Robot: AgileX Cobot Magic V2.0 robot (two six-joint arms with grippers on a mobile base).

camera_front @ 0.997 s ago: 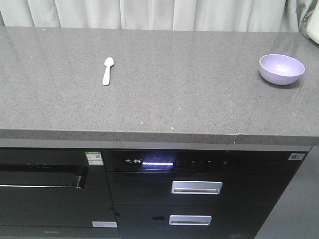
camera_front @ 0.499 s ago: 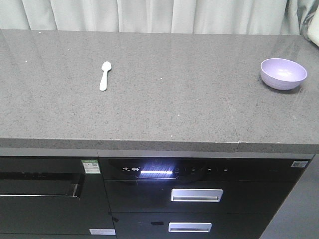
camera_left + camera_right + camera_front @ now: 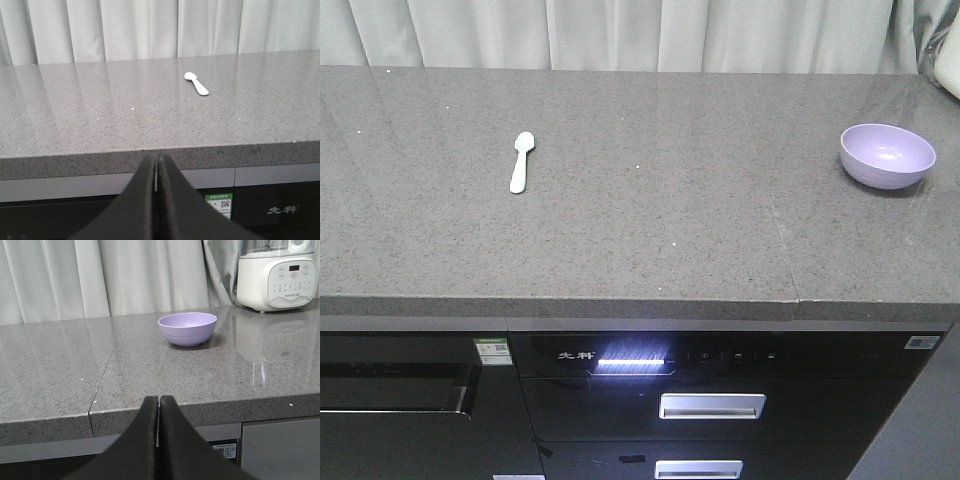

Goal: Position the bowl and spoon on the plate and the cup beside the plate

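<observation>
A small pale spoon (image 3: 522,160) lies on the grey stone counter (image 3: 640,220), left of centre; the left wrist view shows the spoon (image 3: 196,83) far ahead and to the right. A lavender bowl (image 3: 887,155) stands upright near the counter's right end, and from the right wrist the bowl (image 3: 187,328) is ahead, slightly right. My left gripper (image 3: 156,159) is shut, empty, in front of and above the counter edge. My right gripper (image 3: 159,401) is likewise shut and empty, short of the edge. Plate and cup are out of view. Neither gripper shows in the front view.
A white blender base (image 3: 276,274) stands at the counter's far right, behind the bowl. Pale curtains (image 3: 640,30) hang behind the counter. Below the edge are a black appliance front with a lit control strip (image 3: 630,358) and silver drawer handles (image 3: 711,405). A seam (image 3: 782,240) crosses the countertop.
The front view has shifted: the counter sits lower in frame and the spoon has drifted left and down. Spoon and bowl keep their places on the counter.
</observation>
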